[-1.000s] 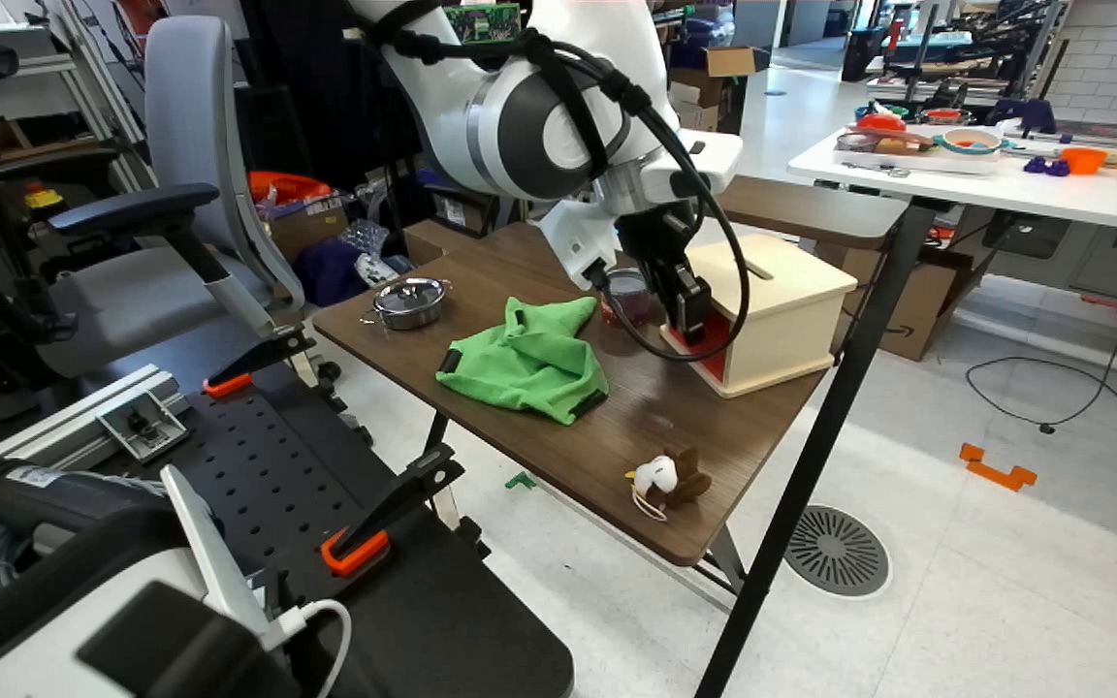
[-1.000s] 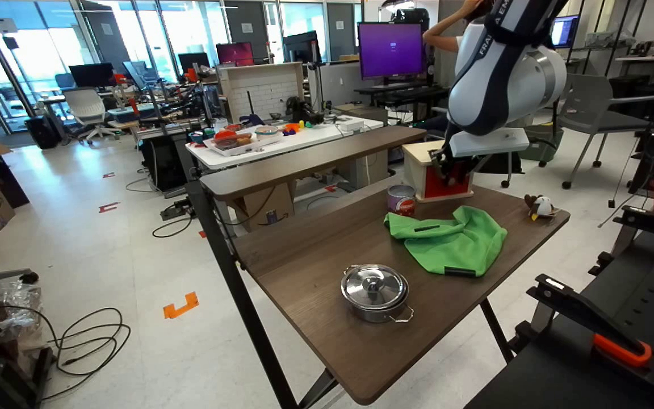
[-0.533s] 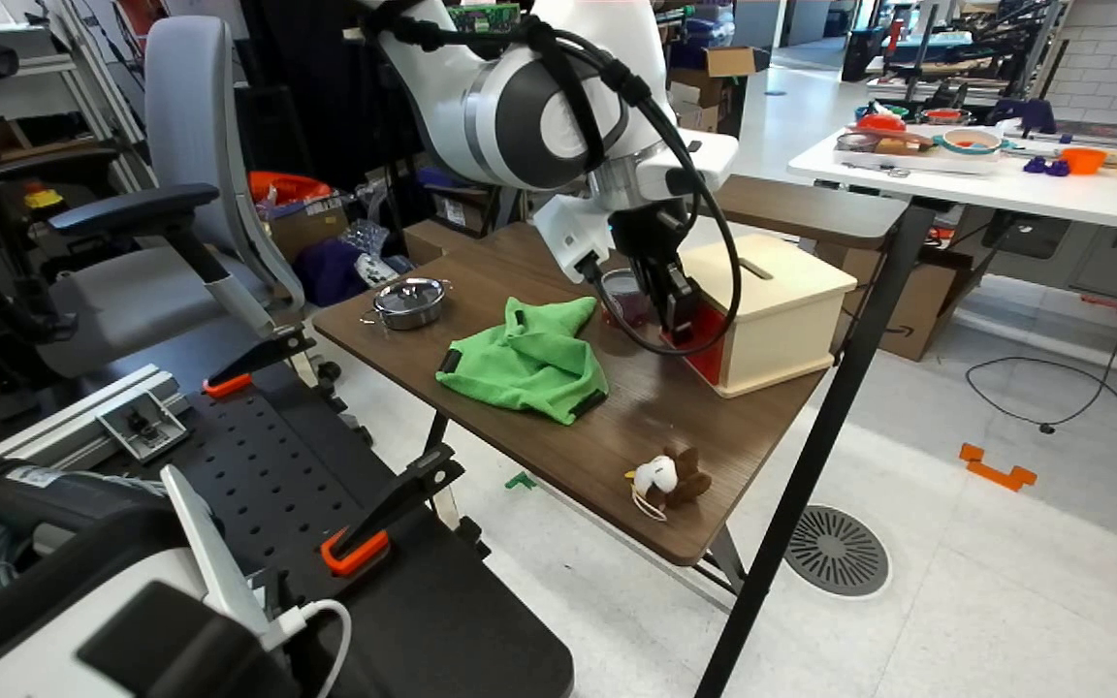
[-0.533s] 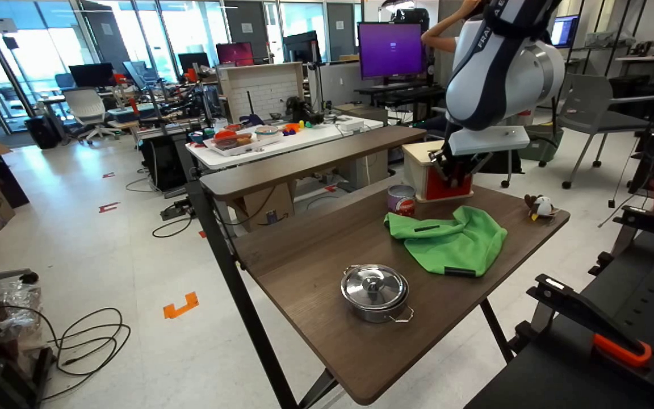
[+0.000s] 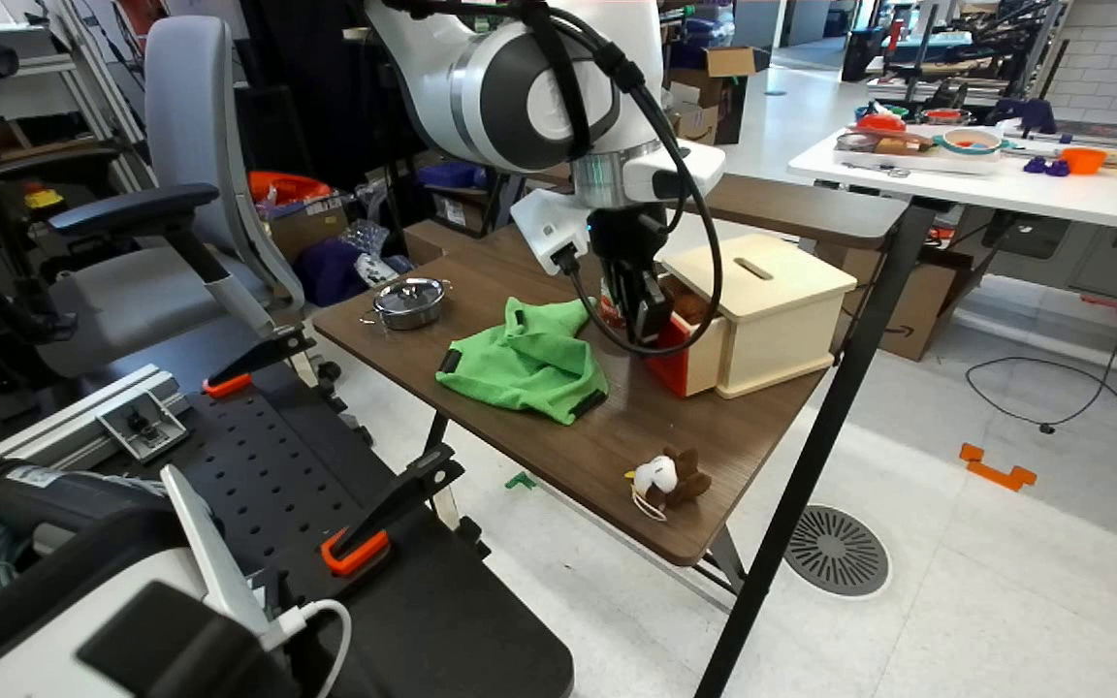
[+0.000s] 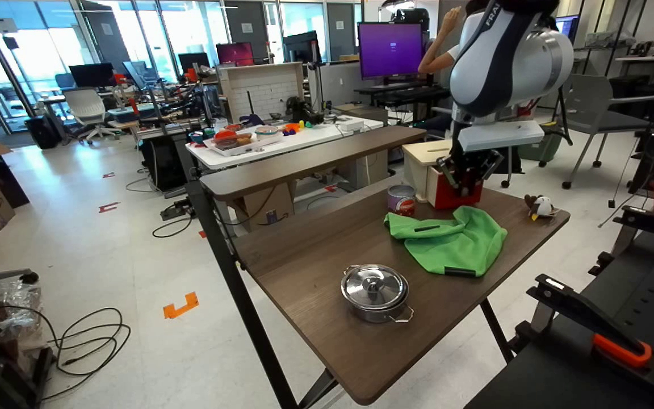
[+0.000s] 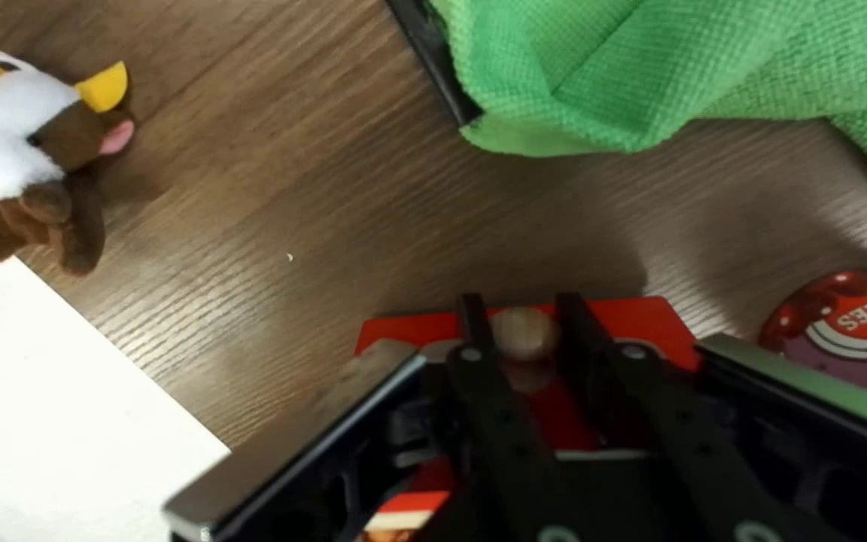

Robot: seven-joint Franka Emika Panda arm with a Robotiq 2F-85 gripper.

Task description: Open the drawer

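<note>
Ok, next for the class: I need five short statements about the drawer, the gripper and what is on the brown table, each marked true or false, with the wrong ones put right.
1. The gripper holds the knob of the drawer. True.
2. The drawer is fully shut. False: it stands partly out of the wooden box.
3. The green cloth and the plush toy are both on the brown table. True.
4. The toy lies on the cloth. False: it lies apart from it, near a table corner.
5. The metal pot has its lid on. True.
</note>
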